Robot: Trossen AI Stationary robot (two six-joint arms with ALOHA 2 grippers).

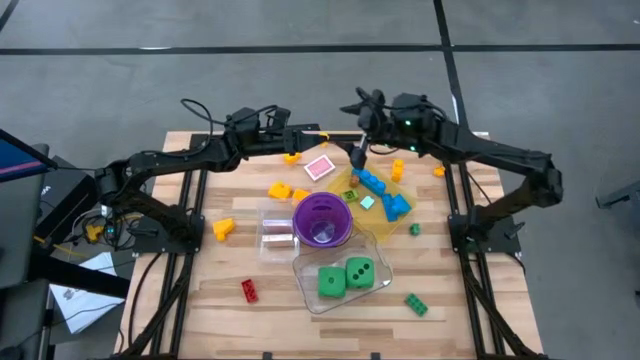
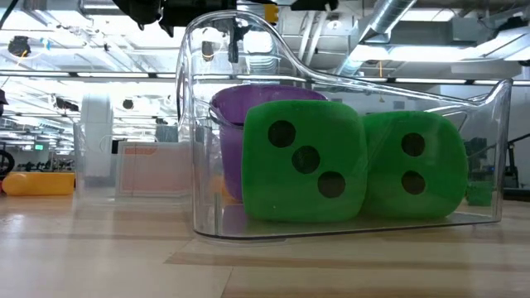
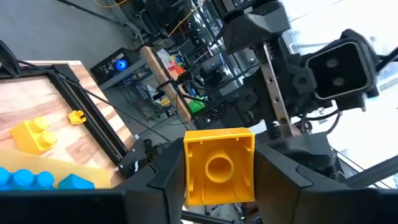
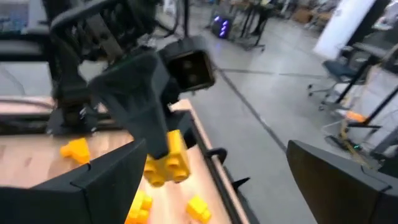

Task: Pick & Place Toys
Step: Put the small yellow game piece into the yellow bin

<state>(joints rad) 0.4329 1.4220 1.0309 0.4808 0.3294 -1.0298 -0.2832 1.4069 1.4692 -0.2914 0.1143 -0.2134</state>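
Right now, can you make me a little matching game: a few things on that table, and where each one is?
Things:
1. green dice
2. yellow brick
3. red brick
4. blue bricks

Places:
A. on the yellow tray
B. in the clear tub
C. on bare wood near the front edge
D. held in the left gripper

Pairs: 1-B, 2-D, 3-C, 4-A

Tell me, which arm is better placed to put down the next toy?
Left. The left gripper already holds a yellow brick above the table's far edge; the right gripper is open and empty nearby.
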